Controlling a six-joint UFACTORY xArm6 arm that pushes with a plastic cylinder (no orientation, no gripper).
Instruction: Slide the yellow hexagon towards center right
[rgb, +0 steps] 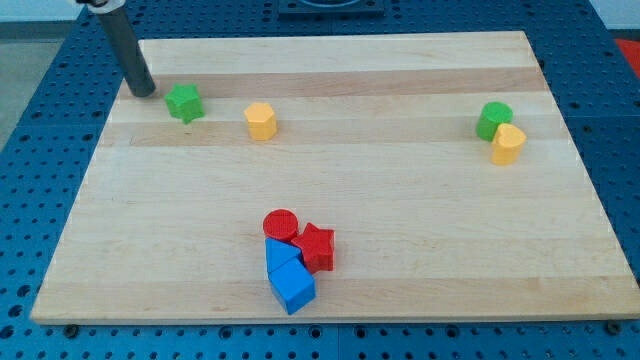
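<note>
Nearest the view's bottom cluster the blue blocks, red cylinder and red star. Farther up, left of centre, sits the yellow hexagon: likely light, rigid, sliding easily if pushed on its left face. The tip, a jawless rod, lies beyond the green star, just left of it.

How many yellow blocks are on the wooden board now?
2. The yellow hexagon lies at the upper left, to the right of the green star. The other yellow block lies at the view's right, touching the green block. None appears hidden.
</note>
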